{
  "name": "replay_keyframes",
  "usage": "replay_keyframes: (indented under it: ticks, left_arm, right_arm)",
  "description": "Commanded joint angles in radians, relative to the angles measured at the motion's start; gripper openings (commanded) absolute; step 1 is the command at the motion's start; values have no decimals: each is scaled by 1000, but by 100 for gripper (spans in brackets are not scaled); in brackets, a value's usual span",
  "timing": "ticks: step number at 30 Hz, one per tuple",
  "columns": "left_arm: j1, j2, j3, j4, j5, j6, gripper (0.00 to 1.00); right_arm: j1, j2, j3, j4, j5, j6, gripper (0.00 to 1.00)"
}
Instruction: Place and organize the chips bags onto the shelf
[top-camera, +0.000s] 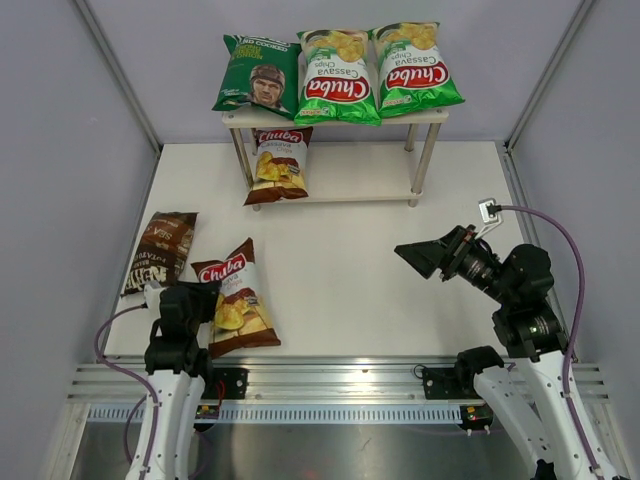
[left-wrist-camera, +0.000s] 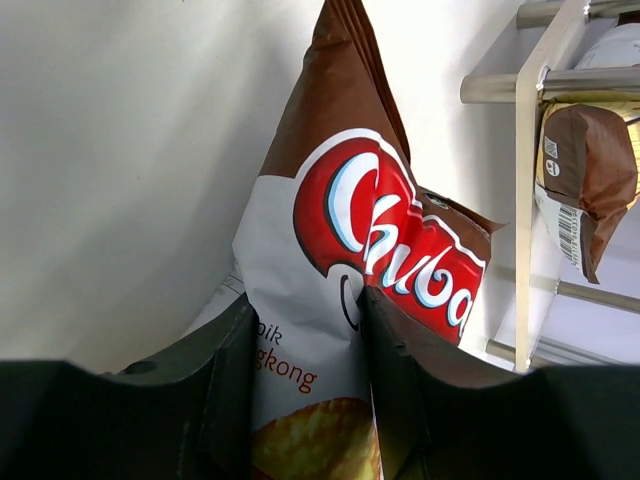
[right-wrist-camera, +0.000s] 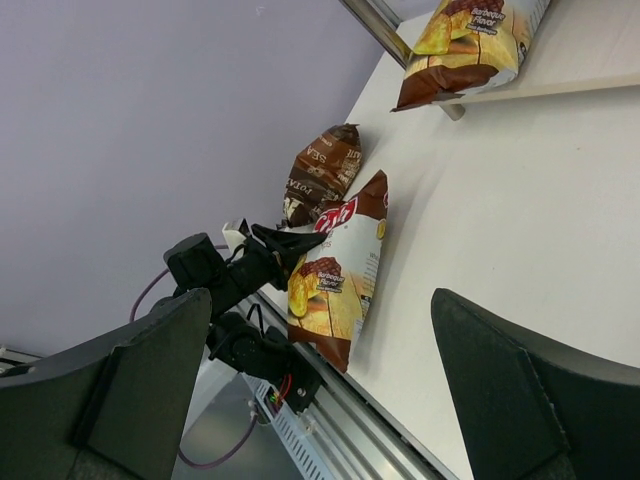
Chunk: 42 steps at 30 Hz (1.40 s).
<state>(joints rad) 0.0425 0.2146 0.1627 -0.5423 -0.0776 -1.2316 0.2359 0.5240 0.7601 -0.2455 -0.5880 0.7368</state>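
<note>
Brown-and-white Chuba bag (top-camera: 236, 300): lying on the white table (top-camera: 380, 270), near left, its left edge pinched in my left gripper (left-wrist-camera: 305, 330). Dark brown Kettle bag (top-camera: 160, 250): just beside it. Shelf (top-camera: 340, 185): far side, well apart; dark green bag (top-camera: 258, 75) and two bright green Chuba bags (top-camera: 338, 75) on top, second brown-and-white Chuba bag (top-camera: 277, 160) below. My right gripper (top-camera: 415, 258): spread wide, holding nothing.

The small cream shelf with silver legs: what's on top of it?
Three glossy bags side by side: a dark green one with a man's face, then two bright green Chuba bags. They cover nearly the whole top board.
</note>
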Motion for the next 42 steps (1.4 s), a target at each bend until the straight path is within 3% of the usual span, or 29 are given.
replay_keyframes:
  ticks: [1, 2, 7, 17, 24, 30, 42]
  left_arm:
    - [-4, 52, 1, -10, 48, 15, 24]
    - [-6, 51, 11, -8, 53, 14, 16]
    - [-4, -4, 58, -31, 64, -11, 0]
    - [-6, -69, 179, -42, 71, -111, 0]
    - [-4, -44, 282, 25, 111, -141, 0]
    - [-4, -7, 405, 54, 114, -170, 0]
    - [-4, 15, 508, 257, 142, -394, 0]
  right_arm:
    - [6, -1, -13, 86, -12, 26, 100]
    - [6, 4, -16, 89, -12, 26, 99]
    - [6, 62, -79, 184, -59, 70, 99]
    - [32, 272, -242, 569, -190, 234, 99]
    - [251, 448, -257, 732, -109, 197, 100]
    - [397, 645, -229, 984, -53, 181, 99]
    - [674, 838, -127, 1251, 45, 33, 99]
